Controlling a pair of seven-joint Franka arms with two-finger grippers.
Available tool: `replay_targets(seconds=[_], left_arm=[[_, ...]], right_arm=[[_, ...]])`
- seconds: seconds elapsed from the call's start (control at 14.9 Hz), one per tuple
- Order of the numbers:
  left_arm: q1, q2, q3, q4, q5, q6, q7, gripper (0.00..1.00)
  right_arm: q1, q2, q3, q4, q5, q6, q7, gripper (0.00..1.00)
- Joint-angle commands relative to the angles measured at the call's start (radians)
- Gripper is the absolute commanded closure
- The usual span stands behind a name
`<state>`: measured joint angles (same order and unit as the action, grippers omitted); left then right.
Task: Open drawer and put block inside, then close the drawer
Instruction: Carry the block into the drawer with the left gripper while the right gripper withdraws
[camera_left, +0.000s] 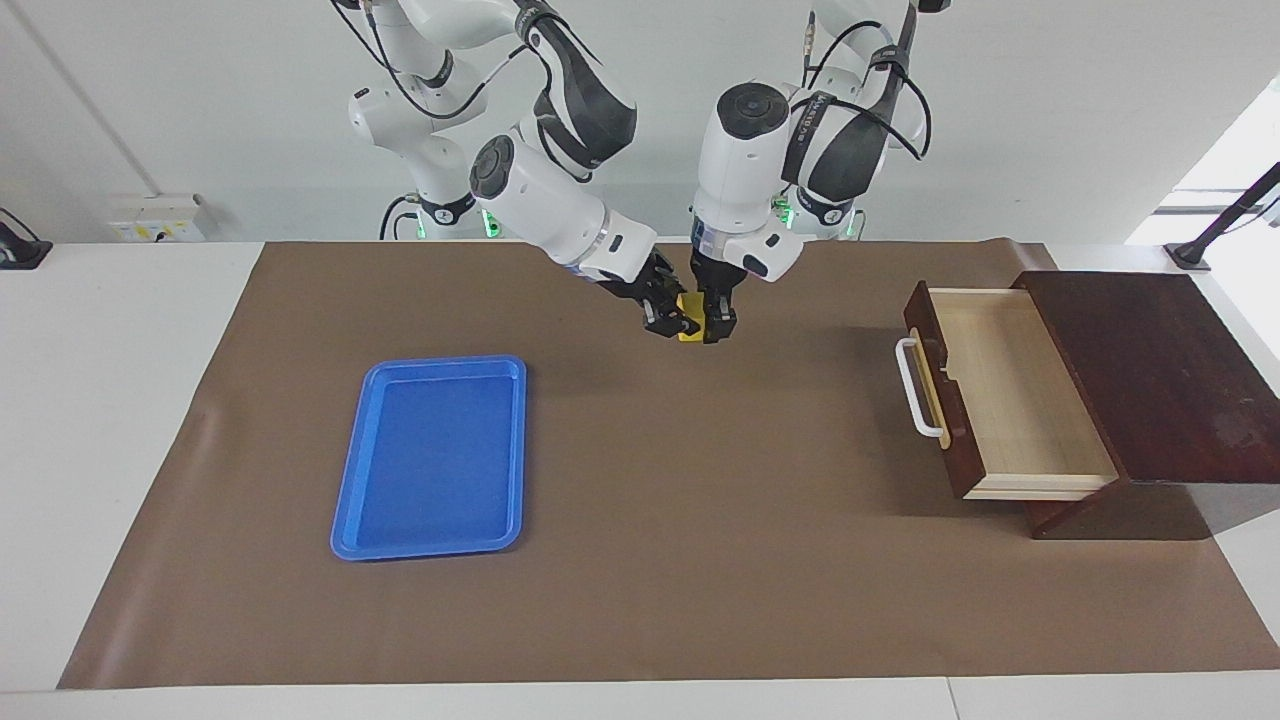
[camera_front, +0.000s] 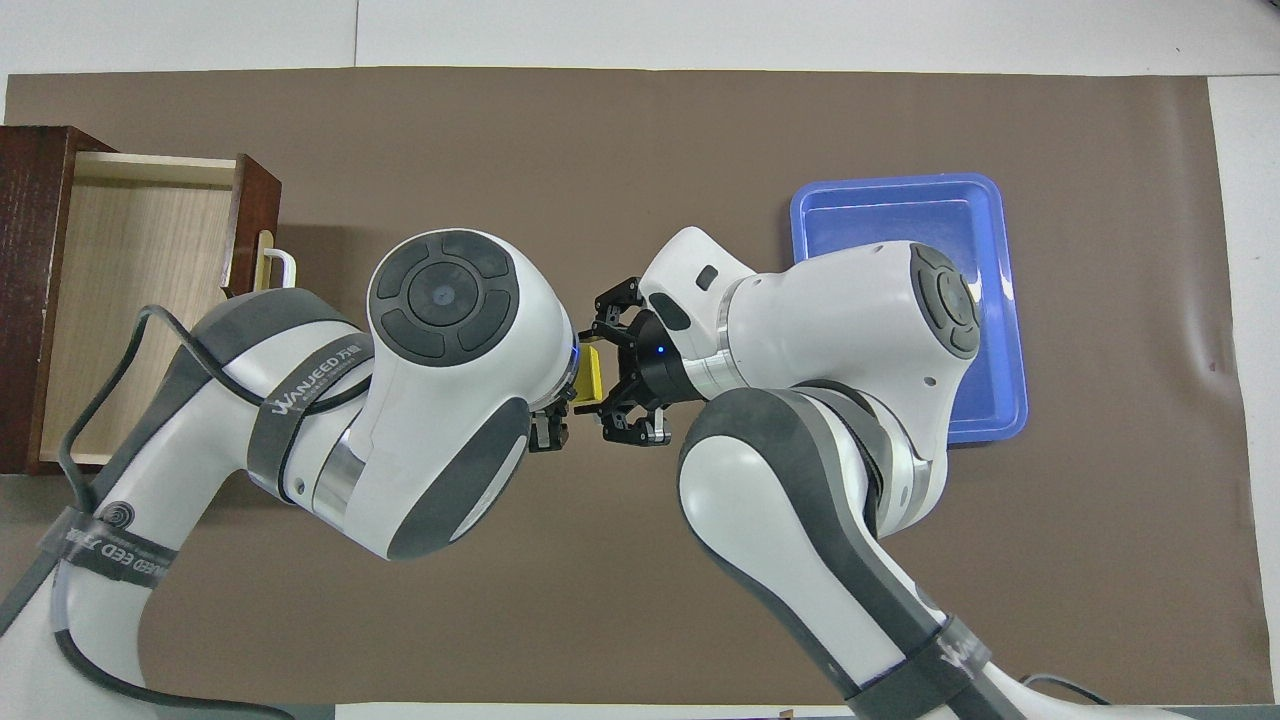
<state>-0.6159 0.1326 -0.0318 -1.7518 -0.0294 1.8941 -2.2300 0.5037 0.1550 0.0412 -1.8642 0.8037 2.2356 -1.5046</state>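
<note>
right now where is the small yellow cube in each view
Facing view: the small bright yellow cube is at upper centre, up in the air between the left gripper and the right gripper.
Overhead view: the cube is at mid-frame, a sliver between the two wrists.
Shared landmark: the flat blue plastic tray, toward the right arm's end of the table.
</note>
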Motion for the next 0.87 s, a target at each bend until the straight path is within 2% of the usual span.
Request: replay_targets(seconds=[0.0, 0.2, 0.4, 0.67, 0.8], left_arm=[[0.022, -0.056, 0.015, -0.034, -0.017, -0.006, 0.0, 1.0], [0.142, -0.122, 0.015, -0.031, -0.017, -0.071, 0.125, 1.0], [0.27, -0.143, 0.02, -0.023, -0.006, -0.148, 0.307, 1.0], [0.496, -0.139, 0.018, -0.021, 0.014, -0.127, 0.579, 1.0], [0.599, -0.139, 0.018, -0.032, 0.014, -0.086, 0.676, 1.0]], right_arm=[[-0.011, 0.011, 0.002, 0.019, 0.0, -0.01, 0.026, 0.0], [-0.019, 0.011, -0.004, 0.022, 0.0, -0.036, 0.027, 0.0], [-0.095, 0.011, -0.007, 0.026, -0.003, -0.094, 0.03, 0.0], [-0.207, 0.0, -0.014, 0.028, -0.029, -0.163, 0.069, 0.0], [-0.272, -0.008, -0.015, 0.028, -0.095, -0.212, 0.118, 0.0]])
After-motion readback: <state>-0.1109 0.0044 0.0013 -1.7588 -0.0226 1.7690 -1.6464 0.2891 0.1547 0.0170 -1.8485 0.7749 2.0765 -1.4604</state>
